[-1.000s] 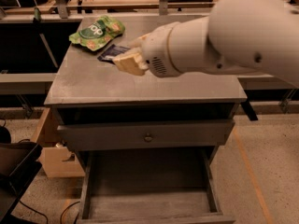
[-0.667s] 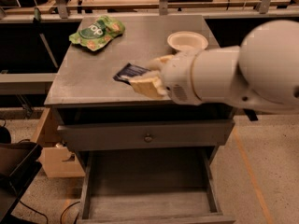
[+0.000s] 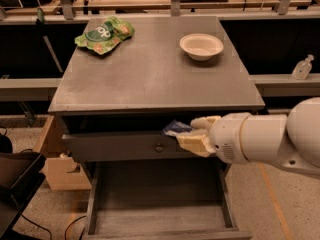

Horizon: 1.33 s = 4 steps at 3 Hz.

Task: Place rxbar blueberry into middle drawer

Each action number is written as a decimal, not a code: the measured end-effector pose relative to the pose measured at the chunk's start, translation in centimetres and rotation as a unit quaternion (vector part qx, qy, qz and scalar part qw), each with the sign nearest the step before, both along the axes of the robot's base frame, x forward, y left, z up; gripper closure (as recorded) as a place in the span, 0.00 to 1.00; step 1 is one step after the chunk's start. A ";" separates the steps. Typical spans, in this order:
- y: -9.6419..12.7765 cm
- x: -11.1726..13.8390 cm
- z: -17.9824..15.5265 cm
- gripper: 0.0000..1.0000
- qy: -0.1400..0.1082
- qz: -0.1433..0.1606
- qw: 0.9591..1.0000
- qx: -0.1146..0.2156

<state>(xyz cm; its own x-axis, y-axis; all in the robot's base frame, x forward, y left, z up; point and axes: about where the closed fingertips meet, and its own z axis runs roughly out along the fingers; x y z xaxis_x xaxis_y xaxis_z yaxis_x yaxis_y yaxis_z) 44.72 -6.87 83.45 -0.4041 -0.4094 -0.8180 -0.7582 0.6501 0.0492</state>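
The gripper (image 3: 186, 134) sits right of the frame's centre, at the end of a thick white arm (image 3: 270, 136) that reaches in from the right edge. Its two pale fingers (image 3: 194, 143) are clamped on the rxbar blueberry (image 3: 175, 128), whose dark blue wrapper sticks out to the left of the fingertips. The bar is held in the air in front of the cabinet, level with the dark gap under the grey surface (image 3: 150, 74) and just above the drawer front (image 3: 120, 146) with its small round knob (image 3: 159, 147); whether it touches that front cannot be told.

Below, in the lower middle of the frame, the middle drawer (image 3: 155, 204) stands pulled out, its plank floor bare. The bar is above it and not inside it.

On the surface, a green snack bag (image 3: 104, 34) lies in the upper left and a white bowl (image 3: 201, 46) stands in the upper middle right, the two well apart.

A clear pump bottle (image 3: 302, 68) stands on a ledge at the right edge. A cardboard box (image 3: 56, 161) sits on the floor left of the cabinet, with a black bin (image 3: 17, 181) in the lower left corner.
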 end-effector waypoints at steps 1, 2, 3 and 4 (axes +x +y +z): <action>-1.6 -1.3 -6.1 1.00 0.044 -0.004 0.999 -0.004; -2.6 -2.6 -12.0 1.00 0.070 -0.012 0.997 0.010; -3.6 -3.8 -16.4 1.00 0.073 -0.042 0.996 0.016; -3.5 -3.7 -16.5 1.00 0.074 -0.042 0.996 0.015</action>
<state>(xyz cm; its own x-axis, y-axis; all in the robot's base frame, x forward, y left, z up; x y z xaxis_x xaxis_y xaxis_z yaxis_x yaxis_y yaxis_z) 40.98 -10.33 66.93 -0.5531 -0.3465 -0.7577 -0.6848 0.7070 0.1766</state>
